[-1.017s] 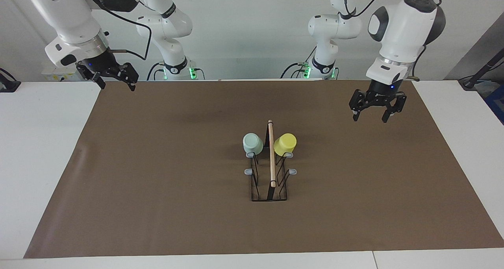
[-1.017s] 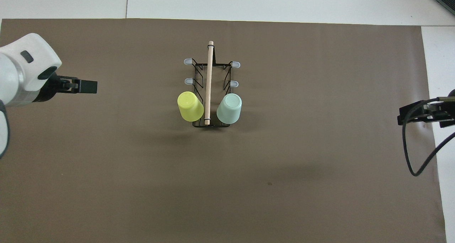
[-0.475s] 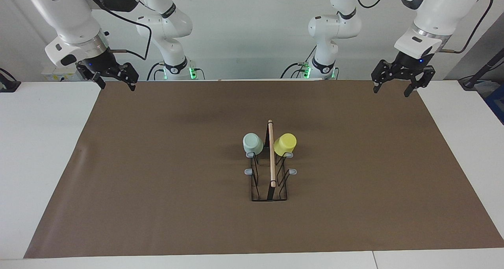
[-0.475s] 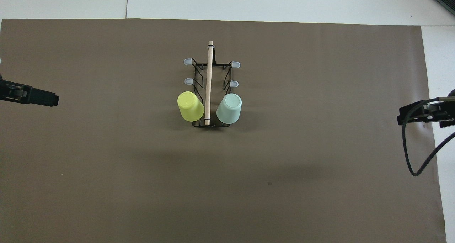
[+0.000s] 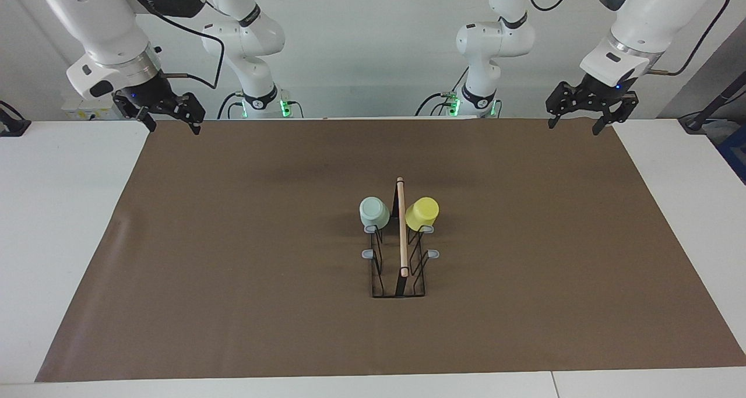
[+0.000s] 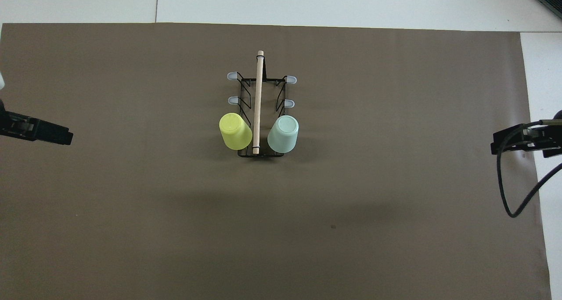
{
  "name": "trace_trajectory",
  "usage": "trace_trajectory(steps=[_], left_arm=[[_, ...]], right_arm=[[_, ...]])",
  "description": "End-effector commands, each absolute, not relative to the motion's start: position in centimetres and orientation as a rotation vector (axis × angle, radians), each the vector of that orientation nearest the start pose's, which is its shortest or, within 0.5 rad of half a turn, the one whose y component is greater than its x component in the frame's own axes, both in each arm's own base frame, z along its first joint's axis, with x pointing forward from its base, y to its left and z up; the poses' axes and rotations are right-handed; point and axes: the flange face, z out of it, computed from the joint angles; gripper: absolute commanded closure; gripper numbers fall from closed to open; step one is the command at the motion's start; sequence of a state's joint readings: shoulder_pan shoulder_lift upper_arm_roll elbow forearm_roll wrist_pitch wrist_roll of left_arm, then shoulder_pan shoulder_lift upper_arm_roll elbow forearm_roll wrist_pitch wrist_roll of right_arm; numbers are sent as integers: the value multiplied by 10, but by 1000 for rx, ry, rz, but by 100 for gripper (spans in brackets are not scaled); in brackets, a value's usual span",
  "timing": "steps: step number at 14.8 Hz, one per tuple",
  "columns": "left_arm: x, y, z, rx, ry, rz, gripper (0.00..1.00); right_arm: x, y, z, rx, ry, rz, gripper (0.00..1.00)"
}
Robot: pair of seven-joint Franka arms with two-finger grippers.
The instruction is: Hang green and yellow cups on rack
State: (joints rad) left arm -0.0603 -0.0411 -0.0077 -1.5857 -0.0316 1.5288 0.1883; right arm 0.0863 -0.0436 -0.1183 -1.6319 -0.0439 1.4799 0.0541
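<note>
1. The black wire rack with a light wooden rod on top stands near the middle of the brown paper mat that covers most of the white table.
2. The pale mint green plastic cup hangs upside down on a peg at the end of the rack nearest to the robots, on the side toward the right arm's end of the table.
3. The bright yellow plastic cup hangs upside down on the matching peg of the rack, on the side toward the left arm's end of the table. The wooden rod passes between the two cups.
4. Four grey-tipped pegs of the rack are free, two on each side, all farther from the robots than the cups.
5. The left gripper is well apart from the rack, up in the air over the side of the mat nearest to the left arm's base. Its fingers are spread wide and it holds nothing.
6. The right gripper is also well apart from the rack, up in the air over the side of the mat nearest to the right arm's base. Its fingers are spread wide and it has nothing between them.
</note>
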Motion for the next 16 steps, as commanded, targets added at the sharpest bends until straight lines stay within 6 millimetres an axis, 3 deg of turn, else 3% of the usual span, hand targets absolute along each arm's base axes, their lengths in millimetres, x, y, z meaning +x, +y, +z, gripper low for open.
trace_trajectory(steps=[1, 5, 7, 16], left_arm=[[542, -44, 633, -3162, 429, 66, 0], [542, -42, 633, -3171, 308, 47, 0], [539, -42, 624, -3159, 312, 64, 0], [538, -41, 627, -3142, 322, 53, 0]], right_arm=[[530, -25, 612, -3166, 138, 185, 0], [530, -25, 612, -3165, 138, 185, 0], [530, -25, 612, -3166, 138, 185, 0], [530, -25, 612, -3166, 138, 185, 0]])
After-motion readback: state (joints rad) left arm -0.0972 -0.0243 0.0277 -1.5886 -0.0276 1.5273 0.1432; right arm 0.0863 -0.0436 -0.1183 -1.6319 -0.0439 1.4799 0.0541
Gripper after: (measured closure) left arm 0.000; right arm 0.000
